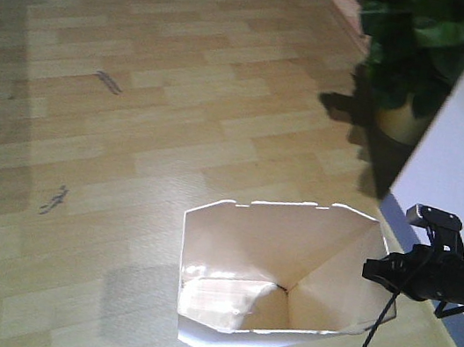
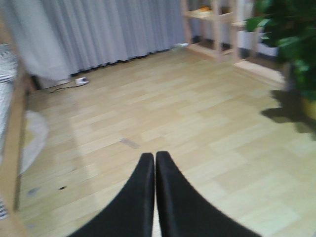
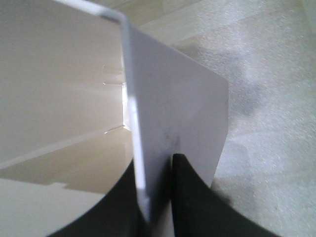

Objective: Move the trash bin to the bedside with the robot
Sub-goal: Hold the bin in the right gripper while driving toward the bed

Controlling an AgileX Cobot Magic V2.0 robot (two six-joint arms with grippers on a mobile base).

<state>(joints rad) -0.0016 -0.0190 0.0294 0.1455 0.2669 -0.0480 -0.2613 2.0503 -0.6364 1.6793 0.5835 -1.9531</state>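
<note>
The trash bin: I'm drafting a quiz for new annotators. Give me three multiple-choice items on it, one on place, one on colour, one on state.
1. The trash bin is: A. on a desk; B. above the wooden floor; C. on a bed.
2. Its outside is: A. black; B. green; C. white.
3. The right gripper is: A. shut on the bin's wall; B. open above the floor; C. holding a leaf.

Answers:
1 B, the right gripper holds it up in the front view.
2 C, its front wall shows white.
3 A, in the right wrist view one finger sits inside the wall and the other outside.
</note>
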